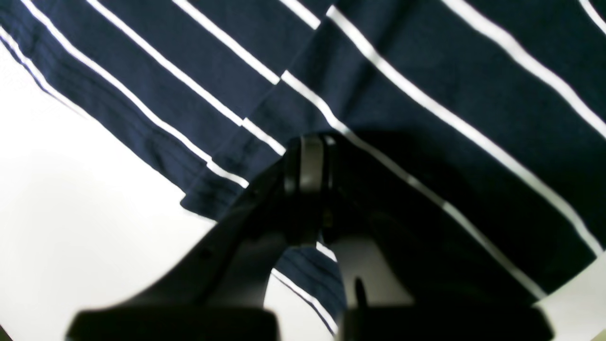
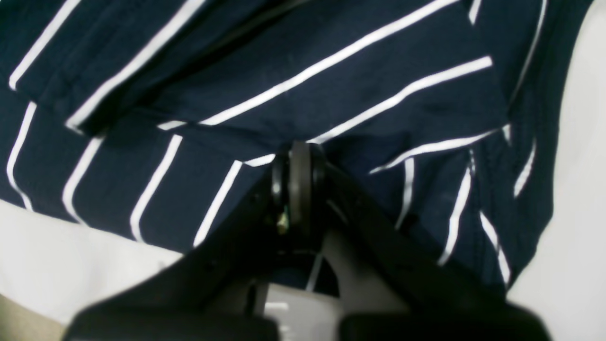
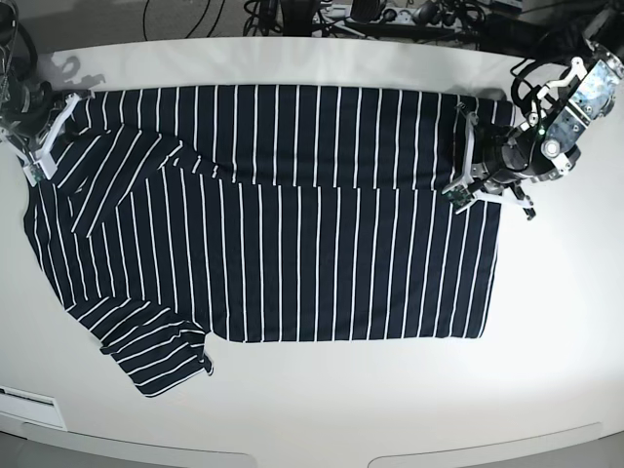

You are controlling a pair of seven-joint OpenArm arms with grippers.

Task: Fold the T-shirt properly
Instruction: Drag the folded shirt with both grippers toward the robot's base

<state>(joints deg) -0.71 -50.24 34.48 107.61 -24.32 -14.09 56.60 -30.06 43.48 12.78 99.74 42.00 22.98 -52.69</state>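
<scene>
The T-shirt [image 3: 292, 244], dark navy with thin white stripes, lies spread across the white table [image 3: 341, 400]. Its far long edge is folded over toward the middle, and one sleeve [image 3: 156, 356] sticks out at the front left. At the shirt's right end my left gripper [image 3: 460, 195] is shut on the folded edge. The left wrist view shows that gripper [image 1: 307, 151] pinched on the striped T-shirt [image 1: 426, 71]. My right gripper [image 3: 39, 161] is shut on the shirt's far left end. Up close, this gripper [image 2: 298, 158] bites a bunched fold of the T-shirt [image 2: 331, 94].
Cables and equipment [image 3: 322, 15] crowd the back edge of the table. The table's rounded front edge [image 3: 312, 450] runs along the bottom of the base view. Bare white surface lies in front of and to the right of the shirt.
</scene>
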